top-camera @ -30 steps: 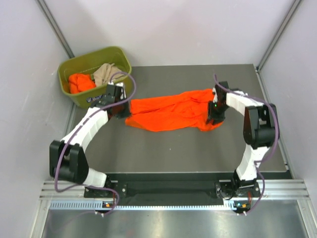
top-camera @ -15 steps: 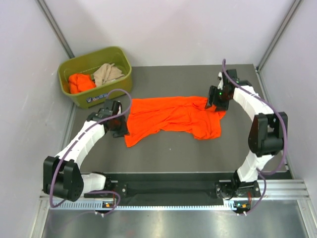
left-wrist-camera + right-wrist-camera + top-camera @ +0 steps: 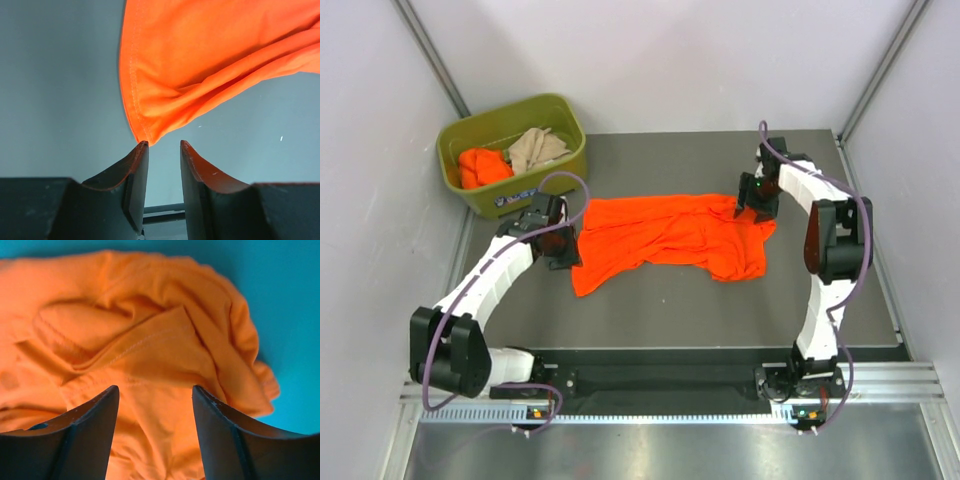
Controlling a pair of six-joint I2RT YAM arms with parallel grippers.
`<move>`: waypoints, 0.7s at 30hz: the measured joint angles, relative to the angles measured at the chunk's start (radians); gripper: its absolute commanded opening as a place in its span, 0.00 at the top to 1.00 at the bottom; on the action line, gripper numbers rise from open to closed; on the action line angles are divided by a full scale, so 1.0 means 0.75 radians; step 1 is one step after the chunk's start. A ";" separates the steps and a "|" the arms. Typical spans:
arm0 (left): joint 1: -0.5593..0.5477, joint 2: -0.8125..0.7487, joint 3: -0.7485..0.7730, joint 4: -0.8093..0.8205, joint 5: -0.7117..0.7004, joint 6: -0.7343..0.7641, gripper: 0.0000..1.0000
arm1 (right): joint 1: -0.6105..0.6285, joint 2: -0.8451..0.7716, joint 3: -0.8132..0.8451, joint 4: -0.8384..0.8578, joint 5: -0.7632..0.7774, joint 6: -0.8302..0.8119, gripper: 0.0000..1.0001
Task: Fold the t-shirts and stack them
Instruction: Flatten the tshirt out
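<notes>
One bright orange t-shirt [image 3: 670, 235] lies crumpled and stretched left to right on the dark table. My left gripper [image 3: 563, 246] stands at its left edge, open. In the left wrist view the shirt's hemmed corner [image 3: 145, 135] ends just beyond the left fingertip, and nothing is between the fingers of the gripper [image 3: 164, 145]. My right gripper [image 3: 752, 204] hovers over the shirt's right end. It [image 3: 156, 390] is open, with rumpled orange cloth [image 3: 150, 340] below the gap. Another orange t-shirt [image 3: 483, 166] and a beige t-shirt [image 3: 535, 148] lie bunched in the bin.
The olive-green plastic bin [image 3: 560, 112] stands at the table's back left corner, just behind my left arm. Pale walls close in the table on the left, back and right. Bare table surface [image 3: 700, 310] shows in front of the shirt.
Both grippers have opened and let go of the orange shirt. It was stretched between them and now lies flatter on the table. The left gripper drew back toward the near side.
</notes>
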 measured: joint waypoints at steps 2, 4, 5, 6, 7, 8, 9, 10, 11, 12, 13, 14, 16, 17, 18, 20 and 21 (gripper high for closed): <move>0.000 0.016 0.000 0.002 0.015 0.004 0.64 | -0.002 0.027 0.033 0.001 0.008 0.003 0.38; 0.001 0.034 0.000 0.003 0.030 0.004 0.64 | -0.005 0.057 0.070 0.001 0.018 0.012 0.39; 0.001 0.038 0.000 0.003 0.036 0.004 0.64 | -0.007 0.072 0.091 0.002 0.020 0.015 0.39; 0.001 0.039 0.000 0.004 0.041 0.004 0.64 | -0.010 0.091 0.116 0.006 0.022 0.023 0.39; 0.001 0.039 0.000 0.004 0.045 0.004 0.64 | -0.015 0.111 0.148 0.007 0.020 0.031 0.38; 0.001 0.039 0.000 0.007 0.047 0.005 0.64 | -0.021 0.137 0.188 0.014 0.015 0.040 0.38; 0.001 0.039 0.000 0.009 0.050 0.007 0.64 | -0.028 0.162 0.229 0.014 0.008 0.048 0.36; 0.001 0.039 0.000 0.009 0.052 0.008 0.64 | -0.037 0.197 0.287 0.014 -0.001 0.053 0.36; 0.001 0.039 0.000 0.010 0.055 0.008 0.64 | -0.047 0.241 0.358 0.018 -0.010 0.059 0.35; 0.001 0.039 0.000 0.011 0.060 0.008 0.65 | -0.054 0.274 0.415 0.016 -0.016 0.062 0.34; 0.001 0.040 0.000 0.011 0.065 0.008 0.64 | -0.064 0.321 0.490 0.016 -0.022 0.067 0.34; 0.001 0.040 0.000 0.011 0.071 0.008 0.64 | -0.073 0.356 0.545 0.019 -0.024 0.068 0.33; 0.001 0.041 0.000 0.011 0.076 0.008 0.65 | -0.082 0.374 0.570 0.016 -0.021 0.067 0.32; 0.001 0.041 0.000 0.011 0.079 0.008 0.65 | -0.083 0.372 0.569 0.002 -0.015 0.063 0.32; 0.001 0.041 0.000 0.011 0.079 0.008 0.64 | -0.084 0.362 0.552 0.000 -0.005 0.053 0.31; 0.001 0.041 0.000 0.012 0.079 0.008 0.65 | -0.081 0.305 0.474 -0.004 0.018 0.032 0.33; 0.001 0.041 0.000 0.013 0.080 0.008 0.65 | -0.080 0.266 0.422 -0.008 0.027 0.022 0.37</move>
